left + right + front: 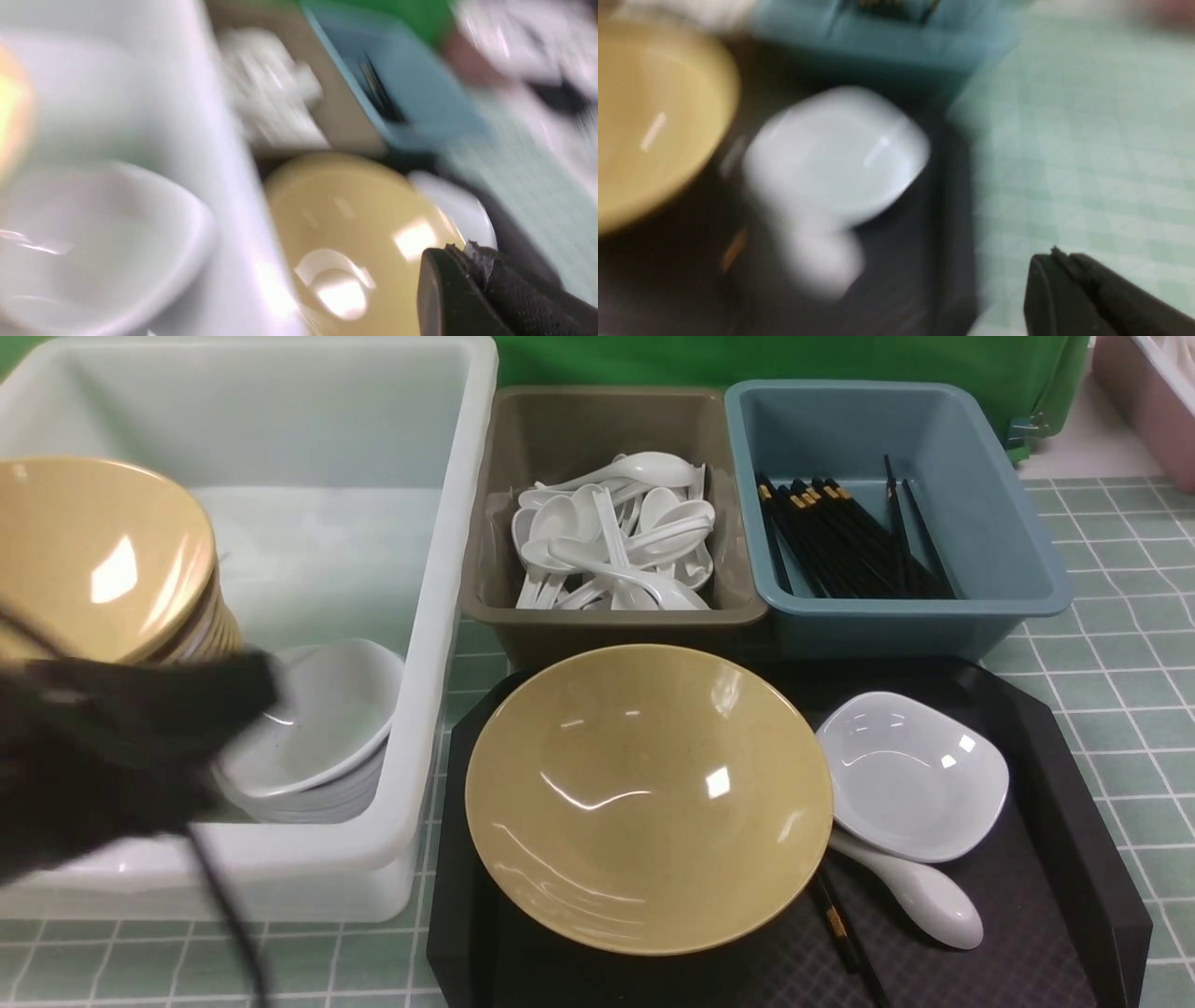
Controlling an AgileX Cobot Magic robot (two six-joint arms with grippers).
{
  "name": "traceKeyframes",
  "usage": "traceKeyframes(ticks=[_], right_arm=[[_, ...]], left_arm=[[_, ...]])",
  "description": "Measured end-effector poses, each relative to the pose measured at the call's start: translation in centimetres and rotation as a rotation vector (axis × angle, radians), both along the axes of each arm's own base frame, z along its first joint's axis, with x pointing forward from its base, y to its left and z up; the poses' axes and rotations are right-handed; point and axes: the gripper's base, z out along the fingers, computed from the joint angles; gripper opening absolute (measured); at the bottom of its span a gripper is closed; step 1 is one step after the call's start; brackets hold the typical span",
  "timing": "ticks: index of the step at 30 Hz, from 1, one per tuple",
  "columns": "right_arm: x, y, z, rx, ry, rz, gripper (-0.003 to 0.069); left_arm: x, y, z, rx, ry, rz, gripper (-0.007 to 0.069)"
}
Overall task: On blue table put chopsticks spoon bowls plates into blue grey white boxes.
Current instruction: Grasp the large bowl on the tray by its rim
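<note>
**A:** Left pincer (pixel 460 266) first: what's it doing?

**B:** The jaws are closed with nothing between them. In the front view it's a black blur at lower left, over the near corner of the tub (pixel 448 569), with its tip in front of the stacked plates (pixel 317 728).

**A:** And the right pincer (pixel 1057 275)?

**B:** It's closed too, but most likely on something. Only its wrist camera shows it, over bare table (pixel 1120 653) tiles just off the tray (pixel 1074 859). That picture is smeared.

**A:** What lies nearest the left one?

**B:** The plates are glossy white rounded squares, nested and tilted. Behind them, at far left, a stack of mustard-yellow bowls (pixel 103 560) leans on its side with its insides facing the camera. Both stacks are inside the translucent white tub.

**A:** What's still on the tray?

**B:** At lower centre there's one wide, shallow yellow bowl (pixel 648 798), upright. A single white plate (pixel 910 775) touches its right rim. Below that plate lies a white spoon (pixel 920 891), scoop toward lower right. Black chopsticks (pixel 845 938) with a gold band poke out from under the bowl.

**A:** And the small boxes?

**B:** They sit at top centre and top right, side by side. The grey box (pixel 607 616) holds a heap of white spoons (pixel 616 537). The blue box (pixel 990 504) holds black sticks (pixel 850 541), gold bands toward the back.

**A:** What's the arm's pose?

**B:** The left arm (pixel 84 775) reaches in from the lower left edge. It's too blurred to make out the joints.
</note>
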Motion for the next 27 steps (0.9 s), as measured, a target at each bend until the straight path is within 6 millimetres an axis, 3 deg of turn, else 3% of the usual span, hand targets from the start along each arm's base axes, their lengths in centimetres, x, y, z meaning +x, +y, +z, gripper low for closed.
traceKeyframes(ticks=[5, 7, 8, 9, 12, 15, 18, 27], right_arm=[[1.6, 1.4, -0.7, -0.021, 0.027, 0.149, 0.0049], [2.3, 1.6, -1.6, -0.039, 0.045, 0.168, 0.0049], [2.6, 1.7, -2.4, -0.042, 0.070, 0.169, 0.0049], [2.6, 1.8, -2.6, -0.042, 0.078, 0.166, 0.0049], [3.3, 2.0, -4.8, -0.017, 0.161, 0.125, 0.0049], [3.5, 2.4, -5.2, -0.001, 0.183, 0.136, 0.0050], [3.4, 2.9, -5.1, 0.002, 0.175, 0.172, 0.0050], [3.4, 3.3, -5.0, 0.006, 0.143, 0.201, 0.0051]], left_arm=[[2.8, -5.0, 1.0, -0.012, 0.098, -0.318, 0.0003], [4.6, -8.0, 1.1, 0.000, 0.146, -0.459, 0.0003], [5.4, -9.6, 0.6, 0.021, 0.188, -0.527, 0.0003], [5.6, -9.9, 0.8, 0.022, 0.186, -0.537, 0.0003], [7.5, -14.7, -1.0, 0.158, 0.267, -0.662, 0.0003], [9.0, -17.9, -3.3, 0.339, 0.287, -0.647, 0.0003], [10.6, -19.7, -5.0, 0.461, 0.281, -0.547, 0.0004], [14.4, -21.7, -9.4, 0.510, 0.266, -0.337, 0.0004]])
